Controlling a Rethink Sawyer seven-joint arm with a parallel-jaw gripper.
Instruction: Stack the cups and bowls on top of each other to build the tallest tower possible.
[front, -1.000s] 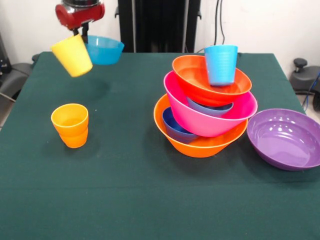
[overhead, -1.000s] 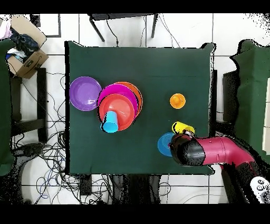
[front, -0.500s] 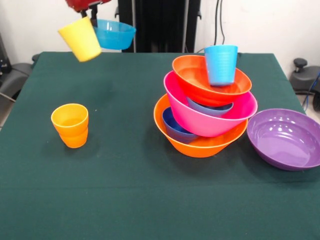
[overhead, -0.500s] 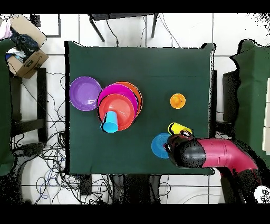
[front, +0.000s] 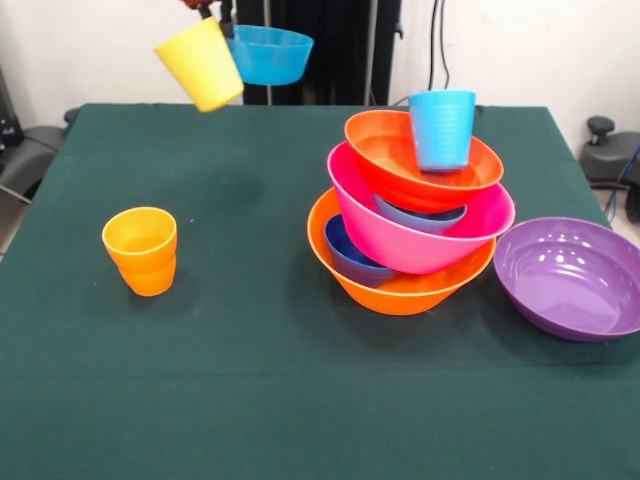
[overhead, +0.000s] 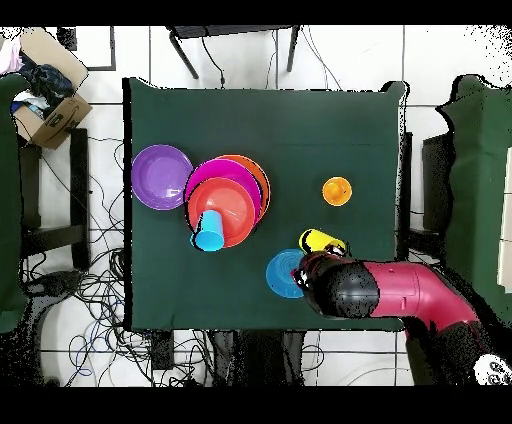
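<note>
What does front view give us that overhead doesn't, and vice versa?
Front only: the tower's layering, with the orange base bowl, pink bowl, red-orange bowl and the blue cup on top; two smaller blue bowls show tucked between layers.

Overhead only: the red arm reaching in, plus a cardboard box and cables on the floor.

Both: the yellow cup and teal bowl lifted together, the orange cup standing alone, and the purple bowl beside the tower.

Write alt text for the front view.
A yellow cup and small teal bowl hang in the air at top left. On the green table stand an orange cup, a leaning bowl tower and a purple bowl.
</note>
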